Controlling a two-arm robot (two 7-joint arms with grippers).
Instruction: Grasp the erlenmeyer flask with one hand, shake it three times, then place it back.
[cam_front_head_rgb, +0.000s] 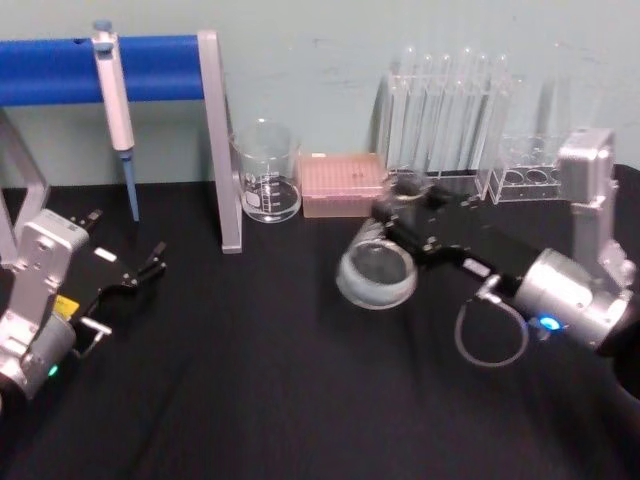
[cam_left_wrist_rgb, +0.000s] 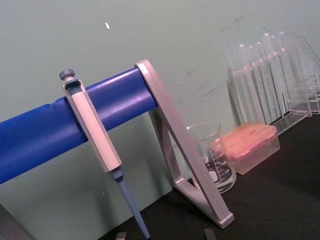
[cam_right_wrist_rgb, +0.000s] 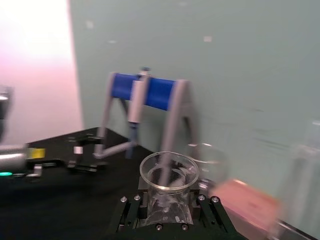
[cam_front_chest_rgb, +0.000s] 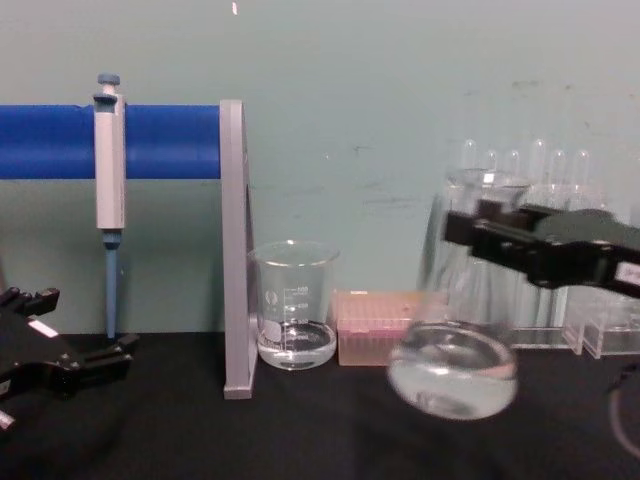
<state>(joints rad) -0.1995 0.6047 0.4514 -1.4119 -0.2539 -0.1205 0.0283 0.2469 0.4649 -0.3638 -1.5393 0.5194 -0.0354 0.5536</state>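
Black cloth covers the table (cam_front_head_rgb: 250, 400) in front of a pale green wall. In the head view, the right gripper (cam_front_head_rgb: 396, 214) is clamped on the neck of the erlenmeyer flask (cam_front_head_rgb: 376, 276). The flask's wide base hangs tilted below the gripper and towards the robot. A pink tip box (cam_front_head_rgb: 343, 185) sits just behind this gripper. The beaker (cam_front_head_rgb: 268, 170) lies farther off to the gripper's left, and a rack of test tubes (cam_front_head_rgb: 450, 110) stands behind it. The left gripper (cam_front_head_rgb: 158, 257) is held above the cloth, well apart from the flask, with its fingers parted and nothing between them. Behind it a pipette (cam_front_head_rgb: 115, 100) hangs on a blue-barred stand (cam_front_head_rgb: 160, 68).

Ahead of the left wrist, the pipette (cam_left_wrist_rgb: 92, 130) hangs from the stand (cam_left_wrist_rgb: 115, 100). The beaker (cam_left_wrist_rgb: 215, 160), tip box (cam_left_wrist_rgb: 247, 147) and test tubes (cam_left_wrist_rgb: 265, 75) lie beyond it.

From the right wrist, the flask's flared rim (cam_right_wrist_rgb: 169, 170) rises between the jaws, which press on both sides of the neck. The beaker (cam_right_wrist_rgb: 210, 160) is just past the flask, and the stand (cam_right_wrist_rgb: 145, 92) is farther on.

In the chest view, the right gripper (cam_front_chest_rgb: 482, 235) holds the flask (cam_front_chest_rgb: 455, 370) high on its neck. The body leans, with the base swung down below the gripper. Its lowest edge is clear of the cloth. The left gripper (cam_front_chest_rgb: 85, 322) sits open at the far side.
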